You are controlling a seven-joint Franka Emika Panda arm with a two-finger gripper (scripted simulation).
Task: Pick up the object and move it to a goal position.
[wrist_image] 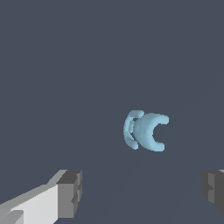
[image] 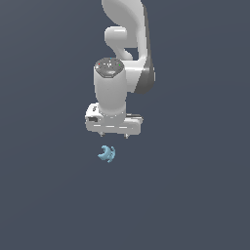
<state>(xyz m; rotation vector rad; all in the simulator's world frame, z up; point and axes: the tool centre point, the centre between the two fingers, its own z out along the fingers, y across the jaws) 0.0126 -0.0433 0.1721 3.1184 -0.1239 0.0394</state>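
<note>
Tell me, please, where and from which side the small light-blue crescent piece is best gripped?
Probably from straight above, closing across the thick middle of the crescent rather than its thin curled tips. The piece lies free on the bare surface, and the tool is open wide with fingers apart, so it needs centring over the piece before descending.

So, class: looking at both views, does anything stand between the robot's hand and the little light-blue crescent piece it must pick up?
Nothing visible does. The hand hangs above the light-blue crescent piece with only bare dark surface around it. In the wrist view the piece lies apart from both fingertips, with no other thing in sight.
</note>
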